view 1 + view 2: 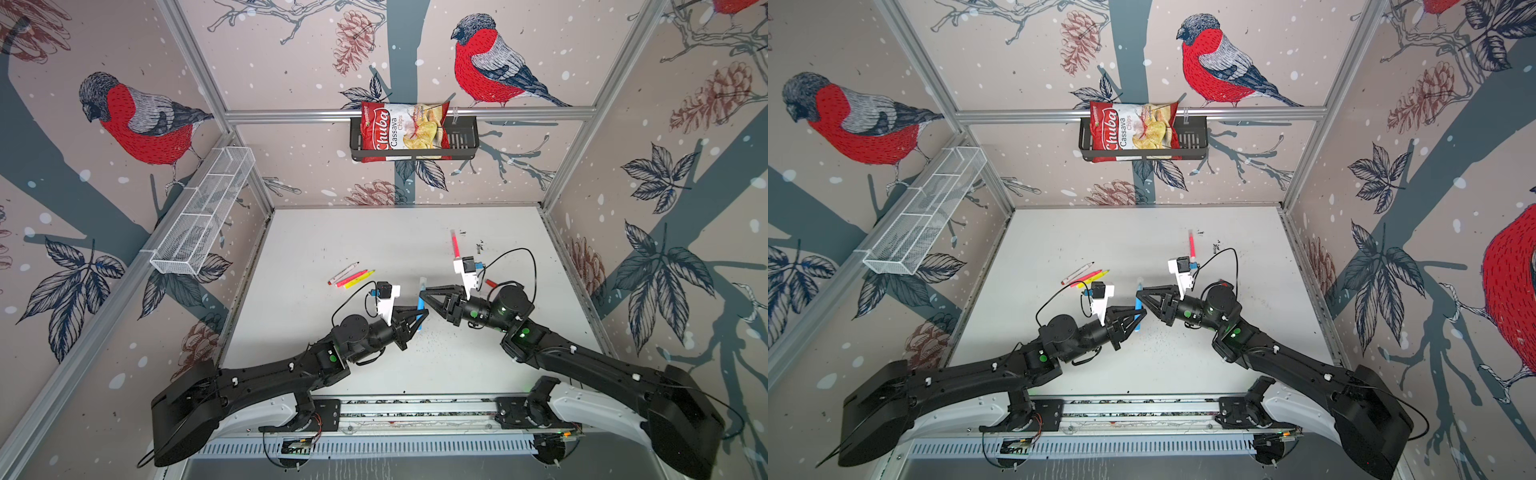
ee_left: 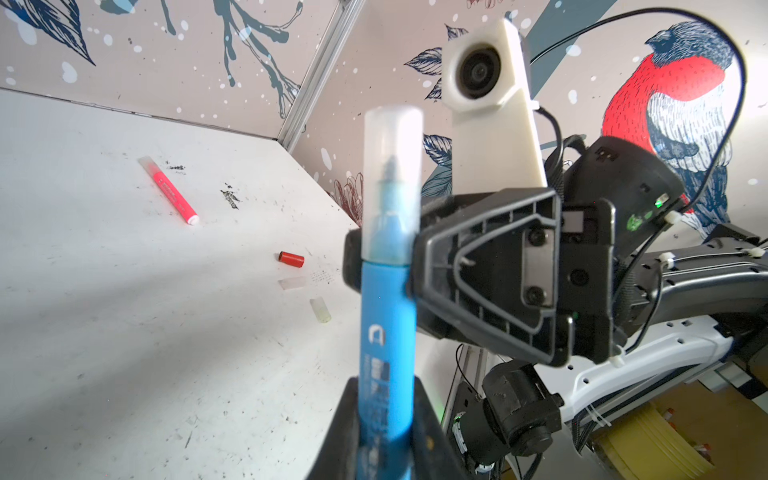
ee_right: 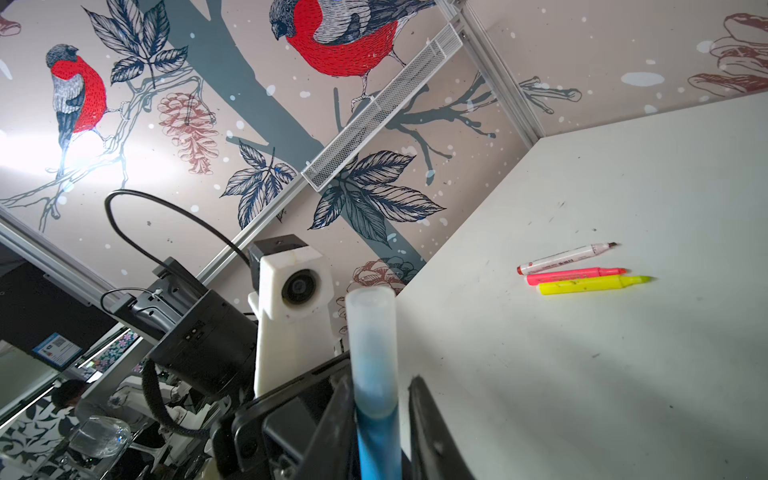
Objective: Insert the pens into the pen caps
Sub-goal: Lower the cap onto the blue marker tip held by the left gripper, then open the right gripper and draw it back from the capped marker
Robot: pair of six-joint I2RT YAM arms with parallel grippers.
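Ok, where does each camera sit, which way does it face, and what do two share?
Top views: high over the arm bases, looking down the table toward the back wall; left arm and right arm whole, left gripper facing right gripper.
Left wrist: on the left arm, looking past its held blue pen and cap to the right gripper.
Right wrist: on the right arm, facing the same cap and the left arm's camera.
Shared: both wrist views show the capped blue pen.
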